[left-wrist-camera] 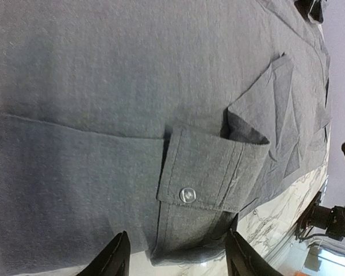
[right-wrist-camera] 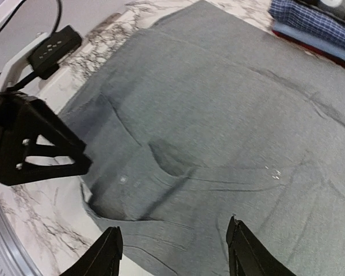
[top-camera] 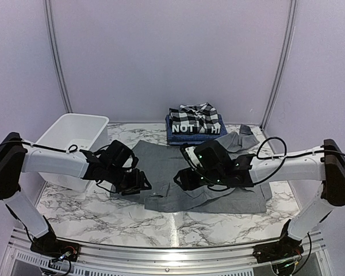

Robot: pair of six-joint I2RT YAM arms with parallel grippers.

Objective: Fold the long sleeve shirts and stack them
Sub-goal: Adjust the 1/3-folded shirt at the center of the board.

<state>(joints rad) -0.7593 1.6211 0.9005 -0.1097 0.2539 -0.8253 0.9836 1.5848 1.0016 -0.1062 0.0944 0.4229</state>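
A plain grey button-up shirt [top-camera: 161,167] lies spread on the marble table, a sleeve folded across it. Its buttoned cuff [left-wrist-camera: 201,184] sits just ahead of my left gripper [left-wrist-camera: 178,259], which is open, its fingers apart above the cuff's edge. My right gripper [right-wrist-camera: 175,253] is also open, hovering over the shirt's flat cloth [right-wrist-camera: 218,126] and holding nothing. In the top view the left gripper [top-camera: 139,183] and right gripper [top-camera: 184,178] face each other over the shirt's front half. At the back is a stack of folded shirts: plaid [top-camera: 194,114], white-lettered black [top-camera: 196,127], blue checked [top-camera: 178,137].
A white plastic tub [top-camera: 75,138] stands at the left, close behind my left arm. A bunched part of the grey shirt [top-camera: 242,140] lies right of the stack. In the right wrist view the left gripper's black body [right-wrist-camera: 29,144] is close on the left.
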